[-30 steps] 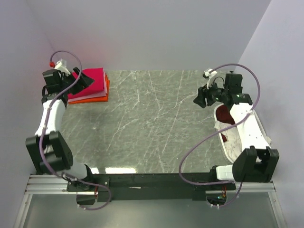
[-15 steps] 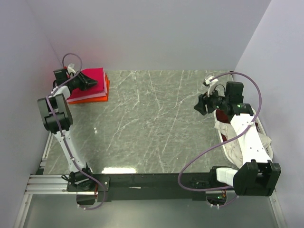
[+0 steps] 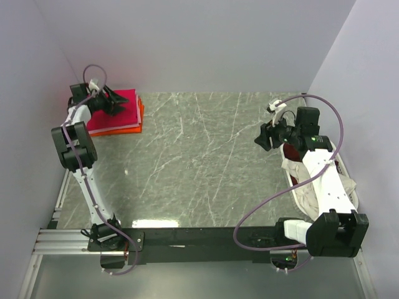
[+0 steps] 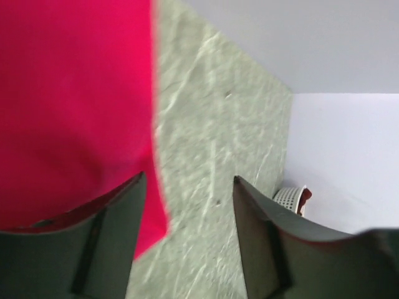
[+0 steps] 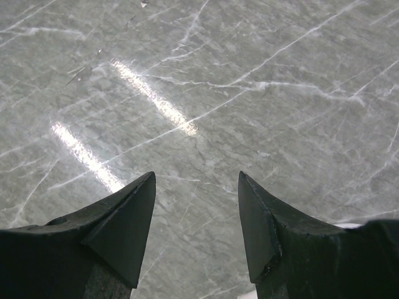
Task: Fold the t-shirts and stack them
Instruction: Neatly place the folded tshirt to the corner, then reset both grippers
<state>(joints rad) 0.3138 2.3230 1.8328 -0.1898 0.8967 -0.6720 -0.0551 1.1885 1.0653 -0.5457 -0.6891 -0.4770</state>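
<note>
A folded stack of t-shirts lies in the far left corner, a crimson one [image 3: 128, 110] on top with pink [image 3: 118, 128] and orange [image 3: 141, 114] edges under it. My left gripper [image 3: 116, 102] hovers open over the stack. In the left wrist view the crimson shirt [image 4: 75, 106] fills the left side, and its corner and marble show between the left gripper's fingers. My right gripper [image 3: 262, 137] hangs open over bare marble at the right, nothing between its fingers in the right wrist view [image 5: 196, 177].
A white basket [image 3: 294, 193] stands at the right edge under the right arm, with maroon fabric [image 3: 293, 152] and pale fabric in it; the basket [image 4: 290, 198] also shows far off in the left wrist view. Walls close in the left, back and right sides.
The left gripper has come down over the stack. The right arm shifted slightly and then stayed still.
</note>
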